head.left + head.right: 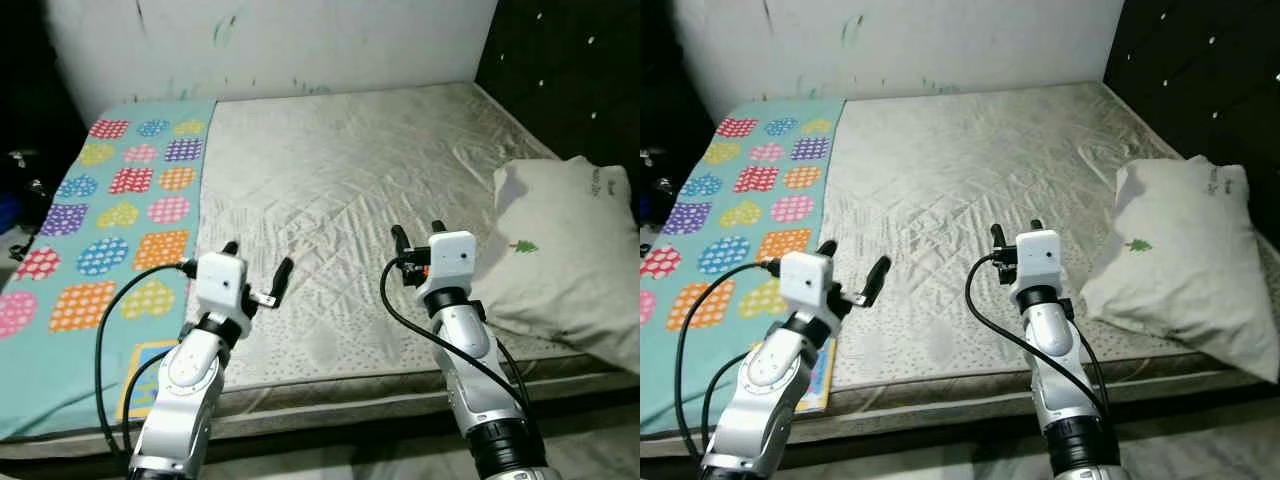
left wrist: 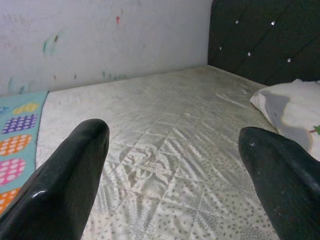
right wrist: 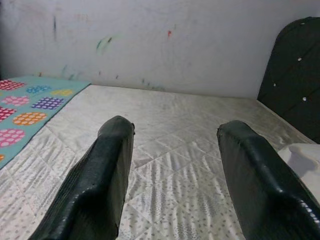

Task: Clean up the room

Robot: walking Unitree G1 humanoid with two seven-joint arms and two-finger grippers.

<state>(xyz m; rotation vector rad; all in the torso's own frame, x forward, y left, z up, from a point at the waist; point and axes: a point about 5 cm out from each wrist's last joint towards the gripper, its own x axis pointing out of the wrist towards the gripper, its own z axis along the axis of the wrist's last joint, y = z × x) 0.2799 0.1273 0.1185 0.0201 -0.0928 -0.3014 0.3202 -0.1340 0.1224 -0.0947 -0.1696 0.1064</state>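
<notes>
Nearest the camera, two silver arms are held out over the near edge of a bed with a quilted off-white mattress (image 1: 340, 190). Both the left claw (image 1: 258, 270) and the right claw (image 1: 418, 236) are spread wide, with nothing held. A white pillow with a small green tree mark (image 1: 565, 255) is seen lying at the mattress's right side, beside a dark tufted headboard (image 1: 570, 70). A teal sheet printed with coloured dotted hearts (image 1: 110, 215) is spread over the left part.
</notes>
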